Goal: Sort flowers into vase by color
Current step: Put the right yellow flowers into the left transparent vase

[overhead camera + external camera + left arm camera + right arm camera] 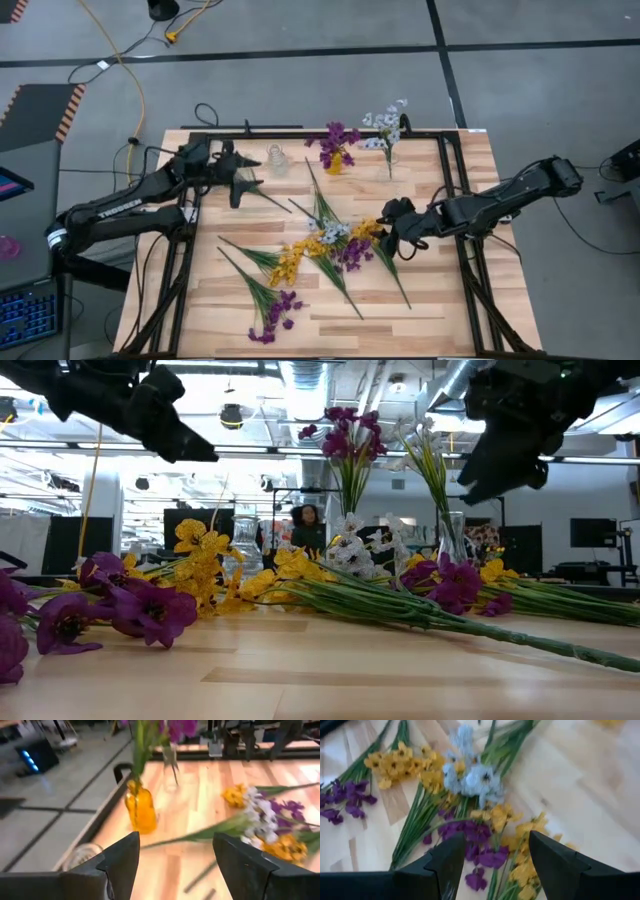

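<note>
With both grippers' fingers spread and empty, our right gripper [392,238] hovers over the flowers [325,240] heaped mid-worktop [430,300]; they look light and floppy, best pinched on the thin stem.

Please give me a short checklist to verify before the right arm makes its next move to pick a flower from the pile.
1. Right gripper open and empty: ok.
2. Right gripper above the pile of flowers: ok.
3. One stem separated from the others for a clean grasp: not ok, stems cross and overlap.
4. Left gripper open and away from the pile, near the clear vase: ok.
5. Yellow vase with purple flowers and the vase with white flowers upright: ok.
</note>
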Tool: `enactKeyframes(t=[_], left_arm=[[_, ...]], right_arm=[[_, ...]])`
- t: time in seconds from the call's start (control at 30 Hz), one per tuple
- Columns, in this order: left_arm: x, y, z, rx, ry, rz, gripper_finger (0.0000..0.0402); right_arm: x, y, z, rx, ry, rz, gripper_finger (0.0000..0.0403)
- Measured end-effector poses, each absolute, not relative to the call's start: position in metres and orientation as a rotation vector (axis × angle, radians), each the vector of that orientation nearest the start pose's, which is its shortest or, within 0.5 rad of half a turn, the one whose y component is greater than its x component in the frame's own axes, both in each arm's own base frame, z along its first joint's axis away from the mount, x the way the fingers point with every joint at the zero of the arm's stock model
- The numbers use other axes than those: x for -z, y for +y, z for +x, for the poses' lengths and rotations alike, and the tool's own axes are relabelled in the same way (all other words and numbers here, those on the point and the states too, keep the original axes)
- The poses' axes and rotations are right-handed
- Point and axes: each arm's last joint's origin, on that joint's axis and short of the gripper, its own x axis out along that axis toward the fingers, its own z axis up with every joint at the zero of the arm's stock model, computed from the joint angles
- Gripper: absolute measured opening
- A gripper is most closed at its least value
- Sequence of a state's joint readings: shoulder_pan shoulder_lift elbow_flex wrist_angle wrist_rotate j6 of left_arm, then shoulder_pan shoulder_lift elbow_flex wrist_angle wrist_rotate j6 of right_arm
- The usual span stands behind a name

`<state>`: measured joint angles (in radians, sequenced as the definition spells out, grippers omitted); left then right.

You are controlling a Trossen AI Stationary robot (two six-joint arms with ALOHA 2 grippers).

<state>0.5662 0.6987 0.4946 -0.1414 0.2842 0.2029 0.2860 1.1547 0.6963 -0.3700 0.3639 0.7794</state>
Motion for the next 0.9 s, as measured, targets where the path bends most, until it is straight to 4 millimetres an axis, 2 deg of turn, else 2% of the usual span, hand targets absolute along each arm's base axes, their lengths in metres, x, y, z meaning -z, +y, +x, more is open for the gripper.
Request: enactKeyframes(t=[0.23, 0.47, 0.9], left_arm=[[-0.240, 0.063, 0.146, -0.236, 0.449, 0.014, 0.0240], [-0.238, 0.053, 0.152, -0.213, 0.464, 0.014, 0.0240], [-0.238, 0.046, 0.154, -0.208, 0.466, 0.021, 0.0240]], right_arm=[[-0.200, 0.060, 0.225, 0.362, 0.839, 0.603, 0.0248], [-0.179, 0.071, 0.228, 0.394, 0.965, 0.685, 0.0248], [-0.155, 0.092, 0.226, 0.444, 1.095, 0.753, 0.0248]])
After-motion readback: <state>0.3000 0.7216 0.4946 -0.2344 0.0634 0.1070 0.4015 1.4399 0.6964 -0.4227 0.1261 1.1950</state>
